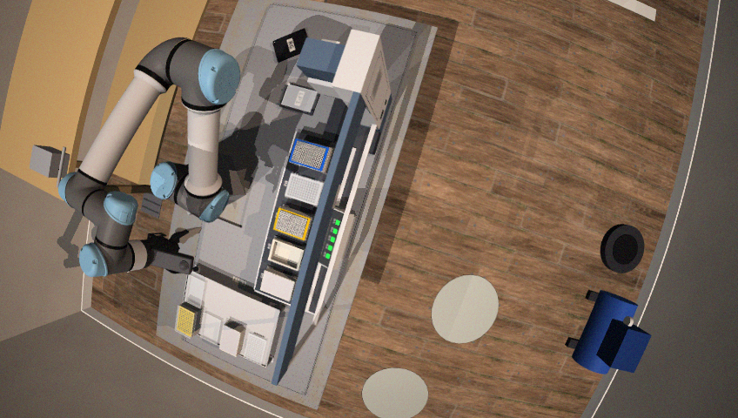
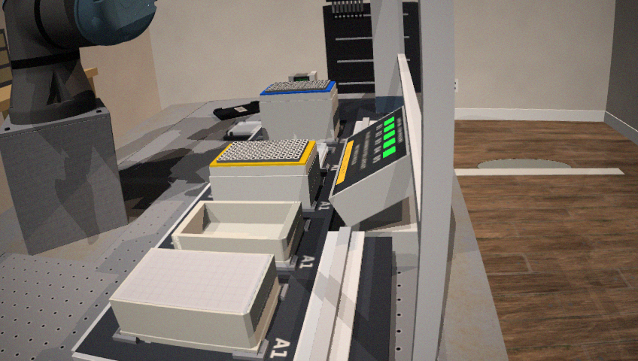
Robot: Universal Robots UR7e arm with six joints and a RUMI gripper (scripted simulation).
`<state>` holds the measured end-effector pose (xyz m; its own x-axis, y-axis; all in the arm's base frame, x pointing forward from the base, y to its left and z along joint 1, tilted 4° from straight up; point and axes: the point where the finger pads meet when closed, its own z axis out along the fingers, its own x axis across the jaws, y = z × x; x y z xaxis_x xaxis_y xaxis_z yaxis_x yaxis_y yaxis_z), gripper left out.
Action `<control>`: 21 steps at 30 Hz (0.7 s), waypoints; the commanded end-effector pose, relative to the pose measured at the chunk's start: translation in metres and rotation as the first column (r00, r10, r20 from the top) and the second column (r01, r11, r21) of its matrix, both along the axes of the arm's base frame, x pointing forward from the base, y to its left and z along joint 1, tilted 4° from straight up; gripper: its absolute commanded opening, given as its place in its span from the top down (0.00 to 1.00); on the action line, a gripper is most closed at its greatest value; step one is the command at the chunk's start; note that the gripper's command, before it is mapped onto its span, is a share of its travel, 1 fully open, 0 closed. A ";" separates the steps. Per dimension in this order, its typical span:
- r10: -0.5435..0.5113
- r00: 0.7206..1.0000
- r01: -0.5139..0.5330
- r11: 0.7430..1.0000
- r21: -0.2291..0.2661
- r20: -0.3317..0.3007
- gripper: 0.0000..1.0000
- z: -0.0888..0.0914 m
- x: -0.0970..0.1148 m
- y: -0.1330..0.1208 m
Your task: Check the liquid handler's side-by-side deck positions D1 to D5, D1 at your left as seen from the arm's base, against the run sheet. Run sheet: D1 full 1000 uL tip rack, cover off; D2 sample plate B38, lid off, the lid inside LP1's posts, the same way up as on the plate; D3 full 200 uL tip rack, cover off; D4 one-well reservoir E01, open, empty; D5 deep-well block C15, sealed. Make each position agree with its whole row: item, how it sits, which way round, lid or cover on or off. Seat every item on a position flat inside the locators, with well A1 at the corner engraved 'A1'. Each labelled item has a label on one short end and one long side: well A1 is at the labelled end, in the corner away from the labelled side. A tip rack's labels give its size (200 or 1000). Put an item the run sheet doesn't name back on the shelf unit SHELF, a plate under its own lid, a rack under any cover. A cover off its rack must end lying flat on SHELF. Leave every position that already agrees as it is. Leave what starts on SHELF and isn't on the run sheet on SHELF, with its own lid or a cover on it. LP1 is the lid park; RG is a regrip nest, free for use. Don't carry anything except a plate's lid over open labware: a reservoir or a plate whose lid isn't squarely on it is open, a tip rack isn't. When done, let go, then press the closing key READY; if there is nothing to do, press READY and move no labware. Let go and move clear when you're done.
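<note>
Your dark two-jaw gripper (image 1: pixel 195 233) hangs spread and empty over the grey perforated table (image 1: pixel 227 248); the white shelf unit (image 1: pixel 243 305) sits just ahead, the deck row beyond. Approach level, skirting the open cream reservoir (image 1: pixel 286 252).

two tip racks (image 1: pixel 309 154), one reservoir (image 1: pixel 286 253), five green lights (image 1: pixel 331 239)
</note>
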<state>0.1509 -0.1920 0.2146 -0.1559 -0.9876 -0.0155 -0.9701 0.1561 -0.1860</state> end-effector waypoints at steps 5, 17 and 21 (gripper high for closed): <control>-0.003 0.992 0.010 0.999 0.053 -0.124 0.18 -0.037 0.068 -0.065; -0.003 0.992 0.010 0.999 0.053 -0.124 0.18 -0.039 0.073 -0.069; -0.003 0.992 0.010 0.999 0.053 -0.124 0.18 -0.040 0.074 -0.070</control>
<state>0.1590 -0.1986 0.2107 -0.1544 -0.9879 -0.0156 -0.9679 0.1544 -0.1985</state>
